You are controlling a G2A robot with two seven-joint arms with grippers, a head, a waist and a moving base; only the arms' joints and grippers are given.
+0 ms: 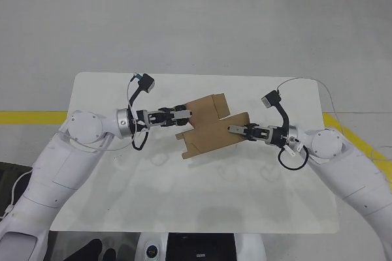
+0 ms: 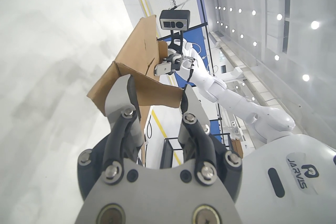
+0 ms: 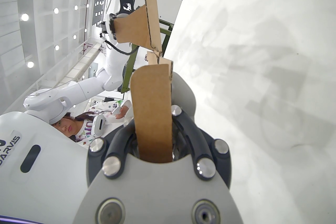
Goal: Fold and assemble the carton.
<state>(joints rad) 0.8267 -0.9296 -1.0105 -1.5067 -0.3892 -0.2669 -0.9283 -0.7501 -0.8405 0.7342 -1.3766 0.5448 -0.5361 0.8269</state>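
Over table (image 1: 104,196) centre, carton (image 1: 206,134) flap clamped in right gripper (image 1: 234,129); left gripper (image 1: 187,115) wide astride opposite edge

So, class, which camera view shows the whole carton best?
The top view: the entire carton spans between the left gripper and the right gripper over the table. The wrist views see it end-on, its flaps foreshortened.

Carton flap (image 3: 151,109) deep in the right tool (image 3: 157,88)

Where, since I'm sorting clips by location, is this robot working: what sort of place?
Probably a robotics lab or factory-style hall: rows of ceiling lights high overhead, a yellow floor line marking off the area, and a white worktable.
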